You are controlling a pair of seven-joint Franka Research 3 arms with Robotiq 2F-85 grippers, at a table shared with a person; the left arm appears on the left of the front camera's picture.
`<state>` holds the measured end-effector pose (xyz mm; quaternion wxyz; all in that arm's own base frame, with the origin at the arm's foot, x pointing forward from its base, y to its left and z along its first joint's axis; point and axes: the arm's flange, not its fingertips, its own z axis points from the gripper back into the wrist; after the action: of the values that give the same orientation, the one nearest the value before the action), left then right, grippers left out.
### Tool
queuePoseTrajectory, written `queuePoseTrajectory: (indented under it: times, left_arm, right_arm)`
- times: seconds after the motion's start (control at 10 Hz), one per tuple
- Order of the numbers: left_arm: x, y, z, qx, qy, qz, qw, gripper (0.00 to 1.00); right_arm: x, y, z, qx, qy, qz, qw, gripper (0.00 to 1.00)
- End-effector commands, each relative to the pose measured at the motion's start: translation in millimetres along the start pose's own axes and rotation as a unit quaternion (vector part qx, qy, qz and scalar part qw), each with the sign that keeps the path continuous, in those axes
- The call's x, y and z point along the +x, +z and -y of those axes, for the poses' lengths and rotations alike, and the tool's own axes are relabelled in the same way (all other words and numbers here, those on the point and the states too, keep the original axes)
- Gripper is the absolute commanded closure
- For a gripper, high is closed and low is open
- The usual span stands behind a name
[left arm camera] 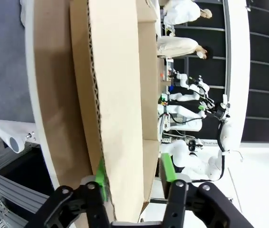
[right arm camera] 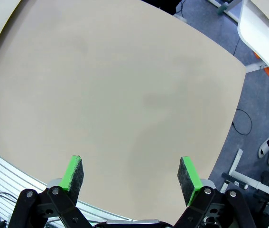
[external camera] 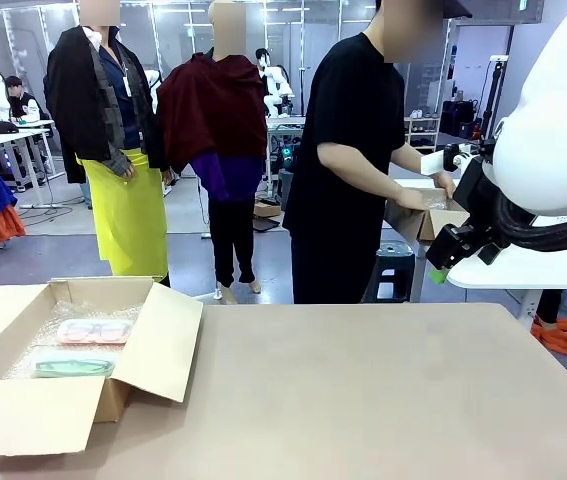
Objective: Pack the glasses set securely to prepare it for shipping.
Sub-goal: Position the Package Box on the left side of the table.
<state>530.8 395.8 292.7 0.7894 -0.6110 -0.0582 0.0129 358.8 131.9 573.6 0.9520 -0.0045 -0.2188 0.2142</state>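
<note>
Both glasses cases, pink (external camera: 94, 330) and mint (external camera: 73, 367), lie inside the cardboard box (external camera: 153, 345). Left tool (left arm camera: 133, 175) straddles a box flap, released. Right tool (right arm camera: 132, 173) spread wide, clear of the box

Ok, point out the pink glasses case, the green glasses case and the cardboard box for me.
pink glasses case (external camera: 94, 330), front view, middle of its lid.
green glasses case (external camera: 73, 367), front view, middle of its lid.
cardboard box (external camera: 166, 341), front view, on its open right flap.
</note>
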Motion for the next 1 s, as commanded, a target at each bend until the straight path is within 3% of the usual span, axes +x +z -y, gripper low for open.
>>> queuePoseTrajectory:
  times: [0.0,0.2,0.3,0.4,0.5,0.6,0.9]
  left_arm:
    - [-20.0,8.3,7.2,0.039,-0.008,0.041,0.998,0.00]
    - [-31.1,21.7,12.2,0.068,-0.023,0.075,0.995,0.00]
    - [-36.8,24.5,16.2,0.073,-0.029,0.086,0.993,0.11]
    - [-42.7,23.7,20.1,0.080,-0.035,0.095,0.992,0.02]
    - [-47.2,20.4,22.1,0.075,-0.037,0.096,0.992,0.00]
    - [-22.3,40.2,13.2,0.066,-0.023,0.081,0.994,0.00]
    - [-22.3,40.2,13.2,0.066,-0.023,0.081,0.994,0.00]
  right_arm:
    - [1.6,1.1,0.6,-0.002,0.006,0.005,1.000,0.00]
    - [1.6,1.1,0.6,-0.002,0.006,0.005,1.000,0.00]
    - [1.6,1.1,0.6,-0.002,0.006,0.005,1.000,0.00]
    - [1.6,1.1,0.6,-0.002,0.006,0.005,1.000,0.00]
    - [1.6,1.1,0.6,-0.002,0.006,0.005,1.000,0.00]
    - [1.6,1.1,0.6,-0.002,0.006,0.005,1.000,0.00]
    - [1.6,1.1,0.6,-0.002,0.006,0.005,1.000,0.00]
